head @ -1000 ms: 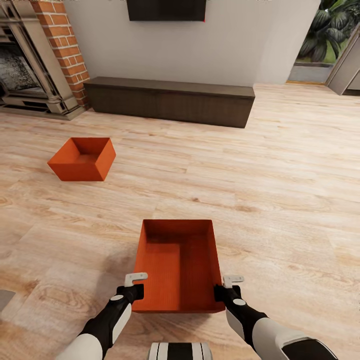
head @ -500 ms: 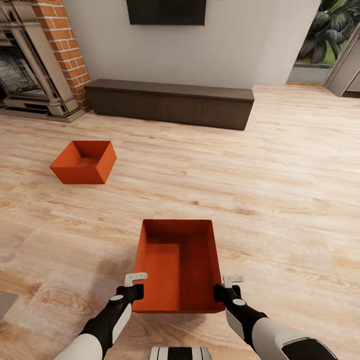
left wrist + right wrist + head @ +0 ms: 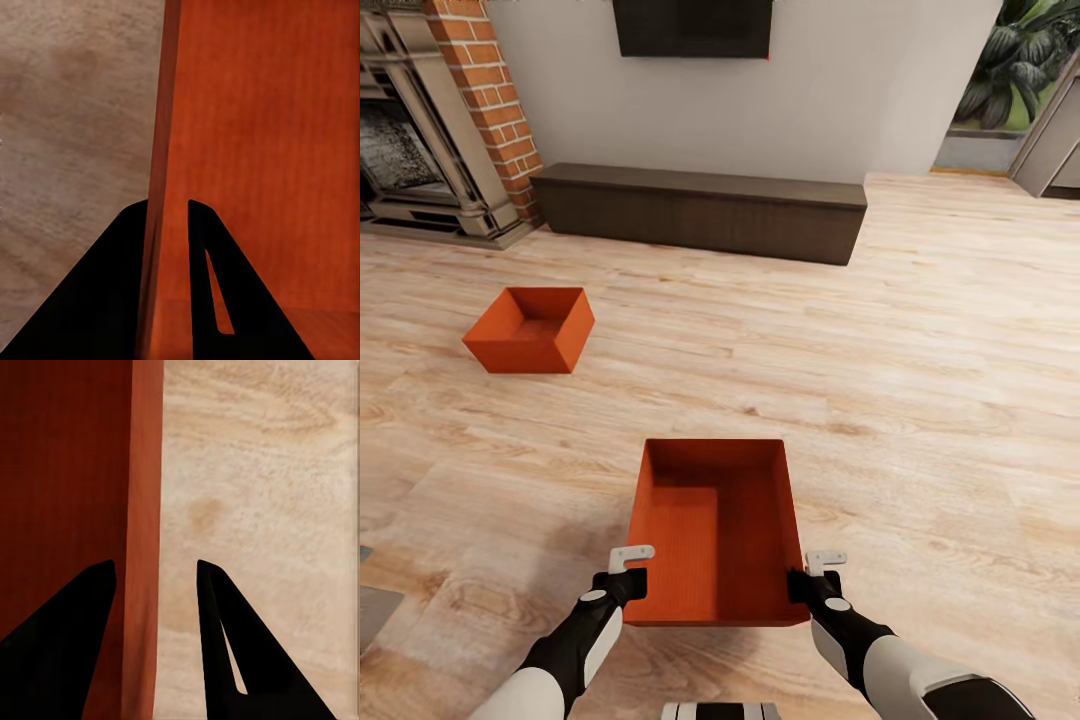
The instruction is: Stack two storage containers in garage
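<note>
— Light wood planks cover the whole floor of this living room; at the far wall I see a long dark low cabinet, a black TV above it, and a red brick fireplace at the far left; green plants show through an opening at the far right.

— And the orange bins, where are they?

— One storage container is just in front of the robot, between its two arms; it is orange-red, rectangular, open on top, with plain walls that slope a little inward to the bottom; inside it looks darker, with a shadow on one half.

— Is the robot holding it?

— Yes, from both sides; the left gripper has its black fingers on either side of the left wall, one inside and one outside, clamped onto it as the left wrist view shows; the right gripper straddles the right wall the same way, but on the outer side I see a gap between finger and wall, so whether it really pinches I cannot tell.

— Does it rest on the planks?

— I cannot tell if it touches them; a soft shadow lies on the wood at its left.

— And the second one?

— The other storage container stands on the planks well apart, farther away and to the left, near the fireplace; same colour and shape, turned a little at an angle.
</note>
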Robot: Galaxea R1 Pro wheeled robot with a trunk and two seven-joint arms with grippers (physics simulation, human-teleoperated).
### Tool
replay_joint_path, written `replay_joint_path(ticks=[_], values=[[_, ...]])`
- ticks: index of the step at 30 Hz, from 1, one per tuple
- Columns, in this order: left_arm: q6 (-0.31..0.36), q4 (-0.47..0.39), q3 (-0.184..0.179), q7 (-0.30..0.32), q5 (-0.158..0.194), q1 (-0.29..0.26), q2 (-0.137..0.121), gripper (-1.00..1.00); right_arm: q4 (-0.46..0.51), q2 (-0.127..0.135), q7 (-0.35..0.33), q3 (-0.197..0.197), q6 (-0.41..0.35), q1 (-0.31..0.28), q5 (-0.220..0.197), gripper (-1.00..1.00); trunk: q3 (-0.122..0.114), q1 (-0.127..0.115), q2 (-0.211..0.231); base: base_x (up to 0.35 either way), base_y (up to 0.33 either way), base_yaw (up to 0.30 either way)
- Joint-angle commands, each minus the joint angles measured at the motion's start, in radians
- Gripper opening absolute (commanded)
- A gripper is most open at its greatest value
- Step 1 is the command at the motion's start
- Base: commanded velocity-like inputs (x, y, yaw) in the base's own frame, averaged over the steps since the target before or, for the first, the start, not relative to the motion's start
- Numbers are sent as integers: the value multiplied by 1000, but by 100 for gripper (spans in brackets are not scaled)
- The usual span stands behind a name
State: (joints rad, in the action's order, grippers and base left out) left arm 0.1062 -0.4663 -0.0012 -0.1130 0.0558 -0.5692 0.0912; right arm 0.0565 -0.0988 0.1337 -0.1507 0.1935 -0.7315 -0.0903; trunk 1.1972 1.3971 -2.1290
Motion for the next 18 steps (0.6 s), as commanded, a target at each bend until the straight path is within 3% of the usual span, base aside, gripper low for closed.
replay_joint_path(ticks=[1, 18], values=[[6, -3, 10, -7, 1, 0, 1, -100, 0, -5, -3, 9, 1, 0, -2, -100, -3, -4, 7, 0, 0, 0], [6, 5, 12, -7, 3, 0, 1, -100, 0, -4, -3, 10, 1, 0, -2, -100, -56, -69, 126, 0, 0, 0]])
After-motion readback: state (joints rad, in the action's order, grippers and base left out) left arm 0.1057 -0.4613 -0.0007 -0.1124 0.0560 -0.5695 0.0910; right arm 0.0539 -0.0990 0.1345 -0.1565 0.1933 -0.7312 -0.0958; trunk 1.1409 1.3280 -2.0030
